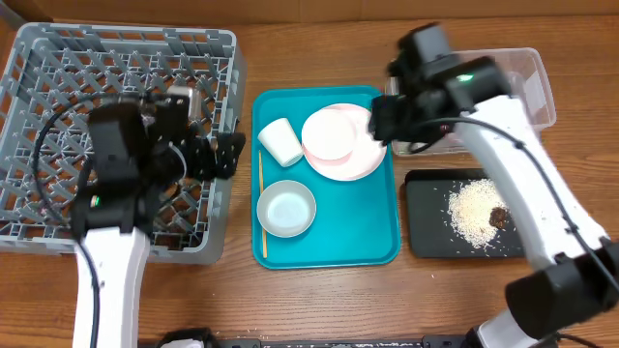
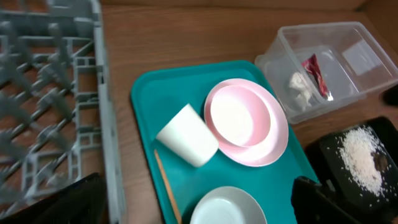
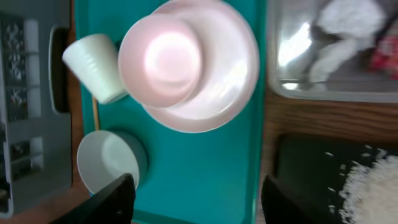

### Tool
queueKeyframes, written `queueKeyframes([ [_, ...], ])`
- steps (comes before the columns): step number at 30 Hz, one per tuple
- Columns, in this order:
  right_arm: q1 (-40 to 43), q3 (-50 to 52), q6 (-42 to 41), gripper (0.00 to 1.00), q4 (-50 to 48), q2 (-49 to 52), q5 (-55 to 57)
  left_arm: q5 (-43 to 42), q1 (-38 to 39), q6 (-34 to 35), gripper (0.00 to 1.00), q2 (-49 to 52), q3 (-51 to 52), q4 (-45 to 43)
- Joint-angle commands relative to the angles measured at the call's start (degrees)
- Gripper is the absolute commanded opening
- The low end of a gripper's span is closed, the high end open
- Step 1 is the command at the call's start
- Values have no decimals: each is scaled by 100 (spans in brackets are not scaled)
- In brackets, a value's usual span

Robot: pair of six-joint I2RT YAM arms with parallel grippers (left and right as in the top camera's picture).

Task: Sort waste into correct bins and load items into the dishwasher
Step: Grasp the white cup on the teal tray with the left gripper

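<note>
Overhead, the right arm hides much of the clear tub, which holds the red wrapper and white paper scrap. Black tray: rice, brown lump. Teal tray beside the grey rack: small bowl on large plate, cup, bowl, stick. Left pincer gapes wide, right pincer is part open, both empty.

The overhead view looks straight down on the whole tabletop. The left wrist view looks slantwise from beside the dish rack across the teal tray. The right wrist view looks steeply down, close above the large plate. All three share that tray.
</note>
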State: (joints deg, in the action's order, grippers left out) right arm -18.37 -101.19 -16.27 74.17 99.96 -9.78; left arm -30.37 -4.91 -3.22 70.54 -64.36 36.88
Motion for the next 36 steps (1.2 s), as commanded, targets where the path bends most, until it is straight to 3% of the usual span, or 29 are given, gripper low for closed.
queueKeyframes([
  [1,249,-17,-153,68,153,-549,72,-787,144,-717,99,511,-140,-328],
  [17,474,-11,-131,69,590,-595,76,-970,682,-1054,100,2778,-140,-1403],
  [36,472,-11,-136,69,743,-595,74,-927,852,-1110,100,3521,-138,-2330],
])
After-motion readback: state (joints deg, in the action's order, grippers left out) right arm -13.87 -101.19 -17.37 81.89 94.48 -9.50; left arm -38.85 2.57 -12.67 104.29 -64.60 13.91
